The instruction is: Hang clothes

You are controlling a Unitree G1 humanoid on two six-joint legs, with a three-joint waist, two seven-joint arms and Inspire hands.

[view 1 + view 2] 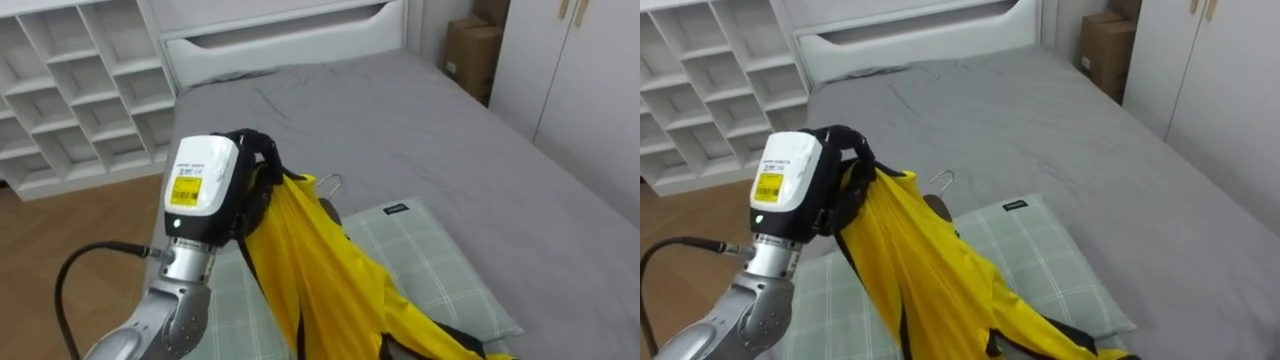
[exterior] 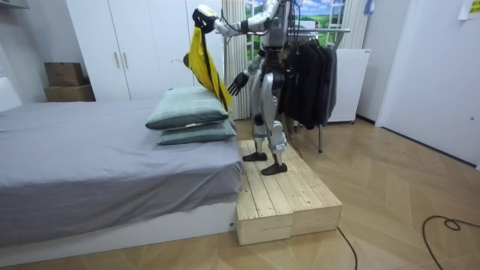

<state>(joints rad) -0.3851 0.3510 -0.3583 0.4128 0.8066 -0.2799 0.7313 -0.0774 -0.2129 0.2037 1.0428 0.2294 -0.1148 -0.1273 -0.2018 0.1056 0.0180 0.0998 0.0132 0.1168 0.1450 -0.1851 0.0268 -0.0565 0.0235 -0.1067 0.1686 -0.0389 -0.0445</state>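
standing on a wooden platform (image 2: 281, 199) at the foot of a grey bed (image 1: 420, 120), the robot faces the bed's pillow end, with a clothes rack (image 2: 311, 71) of dark garments behind it. its left hand (image 1: 205, 190) is raised to about shoulder height in the room view, and its dark fingers (image 1: 255, 145) are curled tight round the bunched top of a yellow garment (image 1: 320, 270).

the garment hangs from this grip above the checked pillow (image 1: 440, 260). in the eye views its long axis runs from the hand at upper left down to the lower right edge. in the room view it hangs nearly upright, with the top at the hand and the lower end slanting toward the robot's body, just above the stacked pillows. dark trim shows along its lower folds.

a thin hanger hook (image 1: 328, 183) juts from the cloth just below the grip and points away from the robot, over the bed.

the right hand (image 2: 238, 82) is held at waist height near the garment's lower end, apart from it, with fingers spread and straight and holding nothing.
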